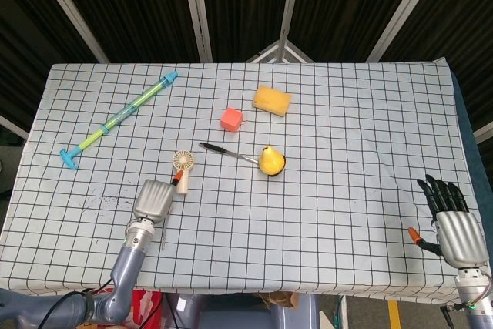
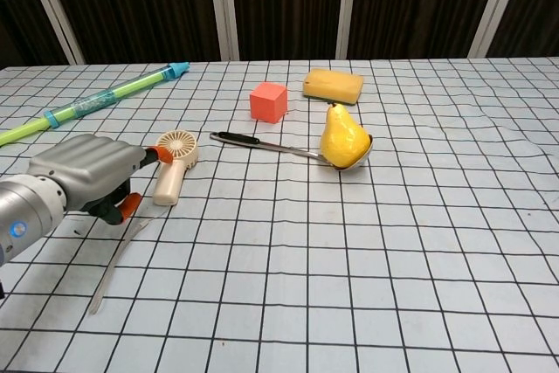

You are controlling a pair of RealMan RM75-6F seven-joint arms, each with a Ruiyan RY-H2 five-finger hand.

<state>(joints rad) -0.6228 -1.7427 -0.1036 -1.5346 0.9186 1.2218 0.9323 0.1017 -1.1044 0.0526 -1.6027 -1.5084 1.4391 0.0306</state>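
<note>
Handheld fan [image 2: 172,166], cream plastic with a round grille head and a stubby handle, lay on the checked tablecloth [image 1: 347,113] just beside the left hand [image 1: 153,199]. That hand's smooth grey metal back faced up and its fingers were curled under, orange-tipped where they showed in the chest view; whether they gripped anything I could not tell. A thin flat strip [image 2: 114,265], pale and slightly bent, lay on the cloth below the hand.

Further in, a glossy yellow pear [image 2: 341,137] sat upright in the bowl of a steel ladle [image 2: 262,144] with a dark handle. Behind them were a matte red cube [image 2: 268,101] and a porous yellow sponge block [image 2: 333,86] with rounded corners. A long translucent green-and-blue tube toy [image 1: 115,121] stretched diagonally across the far left.

The right hand [image 1: 451,221] hung at the near right edge of the table, dark fingers spread apart and straight, holding nothing.
</note>
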